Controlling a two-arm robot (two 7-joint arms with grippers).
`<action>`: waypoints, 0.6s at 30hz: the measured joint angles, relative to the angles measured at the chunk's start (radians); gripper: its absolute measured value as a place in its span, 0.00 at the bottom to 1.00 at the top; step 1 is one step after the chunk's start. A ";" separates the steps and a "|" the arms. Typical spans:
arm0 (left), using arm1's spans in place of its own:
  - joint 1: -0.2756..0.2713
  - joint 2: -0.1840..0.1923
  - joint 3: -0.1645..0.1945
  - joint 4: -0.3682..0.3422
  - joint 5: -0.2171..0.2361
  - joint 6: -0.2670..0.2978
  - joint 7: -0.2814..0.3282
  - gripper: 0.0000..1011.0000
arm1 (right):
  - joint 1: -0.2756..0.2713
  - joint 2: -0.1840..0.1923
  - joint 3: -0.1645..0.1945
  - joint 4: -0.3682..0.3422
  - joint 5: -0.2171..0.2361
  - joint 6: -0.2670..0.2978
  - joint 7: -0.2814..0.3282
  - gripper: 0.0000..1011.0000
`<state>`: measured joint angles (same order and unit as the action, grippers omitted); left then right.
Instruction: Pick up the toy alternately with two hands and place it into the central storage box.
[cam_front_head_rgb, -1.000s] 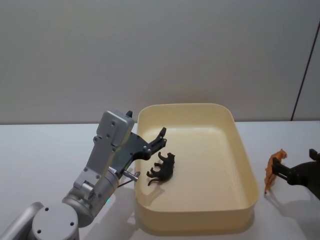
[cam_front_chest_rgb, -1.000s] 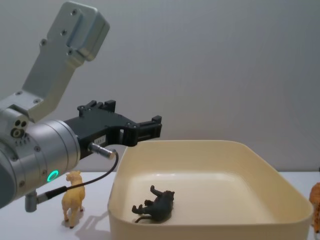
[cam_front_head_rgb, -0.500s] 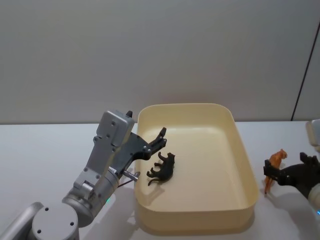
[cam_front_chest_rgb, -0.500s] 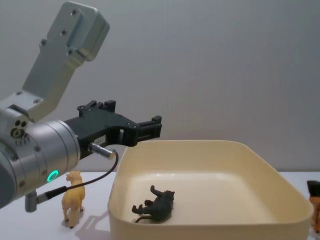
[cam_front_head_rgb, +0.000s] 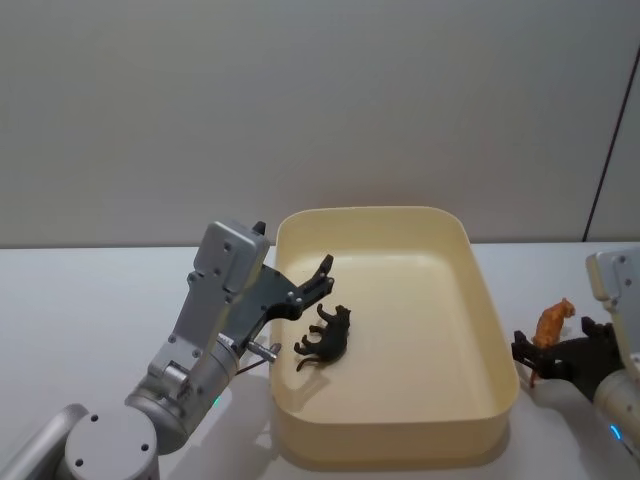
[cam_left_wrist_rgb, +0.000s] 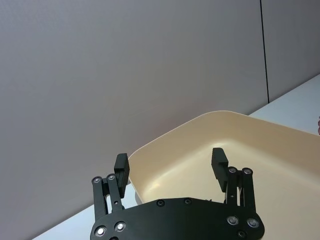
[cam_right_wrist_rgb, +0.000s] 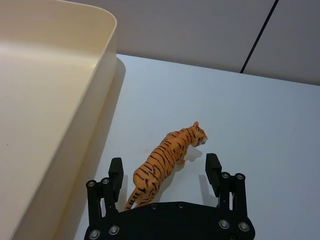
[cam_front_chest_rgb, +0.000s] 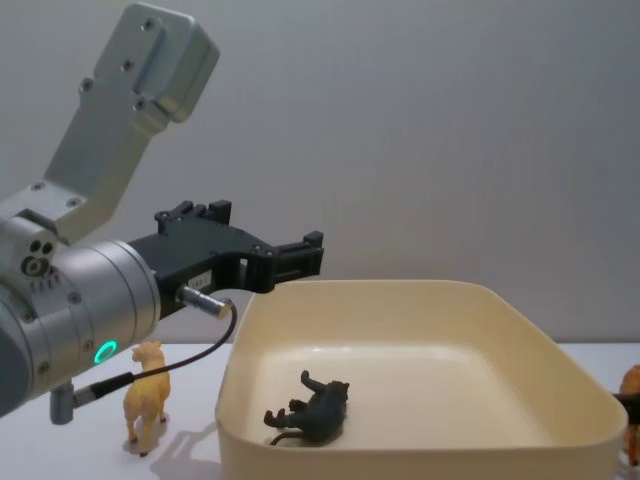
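Centrally on a white table sits a cream box, seen from the head camera. A black toy animal lies on its side inside the box, near the left wall. The left gripper hovers above the left rim, its fingers spread and holding nothing. The left wrist view confirms this: the two black fingertips stand wide apart with bare box floor between them. To the right of the box, outside it, a striped orange tiger stands on the table, and the right gripper is low beside the box's right wall, at the toy. The head view does not make clear whether that gripper touches the tiger. The right wrist view settles it: the fingers are spread, one on each side of the tiger's hindquarters, with a gap on both sides, and the tiger's head points away from the wrist. The chest view adds something the head view hides behind the left arm: a tan toy animal standing upright on the table just left of the box. It also shows the black toy from the side and a sliver of the tiger at the right edge.
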<state>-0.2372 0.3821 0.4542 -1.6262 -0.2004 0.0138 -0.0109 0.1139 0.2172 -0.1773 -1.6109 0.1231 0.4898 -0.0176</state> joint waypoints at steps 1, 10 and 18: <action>0.000 0.000 0.000 0.000 0.000 0.000 0.000 0.99 | 0.002 -0.002 -0.001 0.004 -0.001 -0.001 0.002 0.99; 0.000 0.000 0.000 0.000 0.000 0.000 0.000 0.99 | 0.017 -0.016 -0.009 0.039 -0.012 -0.009 0.013 0.76; 0.000 0.000 0.000 0.000 0.000 0.000 0.000 0.99 | 0.024 -0.022 -0.012 0.053 -0.017 -0.013 0.018 0.55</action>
<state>-0.2372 0.3821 0.4542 -1.6262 -0.2004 0.0138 -0.0109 0.1376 0.1954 -0.1890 -1.5577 0.1065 0.4770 0.0009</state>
